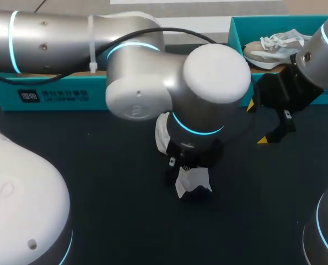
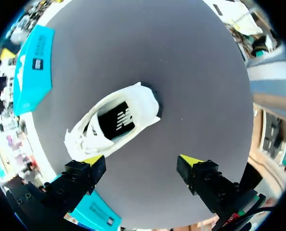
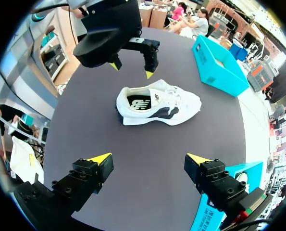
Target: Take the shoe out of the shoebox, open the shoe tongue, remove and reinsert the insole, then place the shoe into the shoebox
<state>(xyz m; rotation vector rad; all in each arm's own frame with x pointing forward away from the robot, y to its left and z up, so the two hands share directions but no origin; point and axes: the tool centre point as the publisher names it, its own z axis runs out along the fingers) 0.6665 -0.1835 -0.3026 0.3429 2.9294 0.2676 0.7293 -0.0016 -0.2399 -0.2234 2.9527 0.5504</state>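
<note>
"Where was the shoe (image 3: 157,107)?"

"Upright on the table (image 3: 133,159), outside the shoebox (image 3: 215,70). The left gripper (image 2: 142,161) hung over it, fingers spread; the right gripper (image 1: 257,122) gaped empty at its two o'clock."

"The danger?"

"Likely both arms crowding in, colliding or shoving it aside."

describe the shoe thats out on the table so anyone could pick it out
Look to the middle of the dark table, by the left gripper. There lies a white shoe with a black side patch and a black insole showing. Unlike the beige shoe in the teal shoebox, it sits on the bare tabletop.
</note>
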